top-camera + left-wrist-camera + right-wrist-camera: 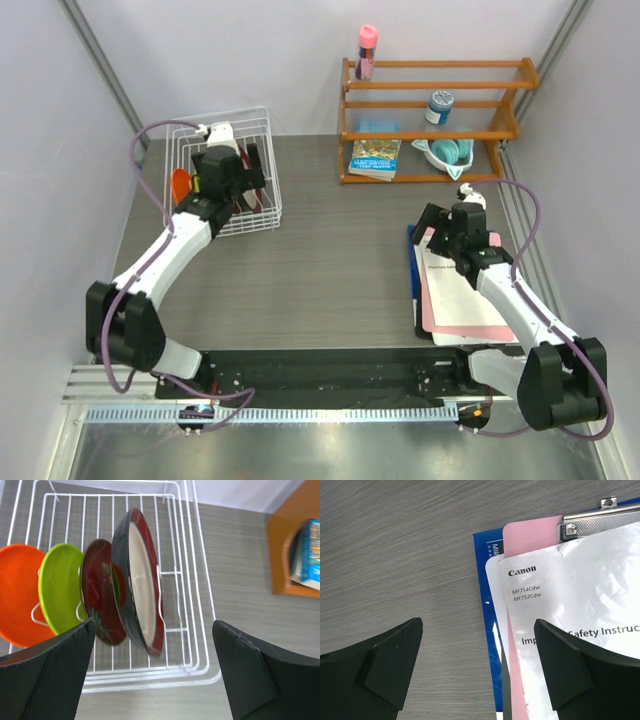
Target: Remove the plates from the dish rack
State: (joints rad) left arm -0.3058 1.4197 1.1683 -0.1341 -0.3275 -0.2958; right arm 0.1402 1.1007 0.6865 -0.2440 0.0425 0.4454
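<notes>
Right claw (477, 625) spread, Canon leaflet (570, 600), pink sheet (530, 535), blue folder (487, 545), table (395, 540)

Overhead wide; wrists close, downward; dish rack (272, 170) shared.

Glossy plates (135, 580) in a white wire dish rack (195, 605).

This looks like a robotics lab test cell, not a real kitchen. A grey wood-grain table (330, 260) is boxed in by plain white panels (250, 60). A left arm (165, 255) and a right arm (515, 300) are bolted at its near edge. Staged props sit on it: a dish rack (266, 170), a wooden shelf (430, 133) at its back and a clipboard (455, 300) of printer papers.
</notes>
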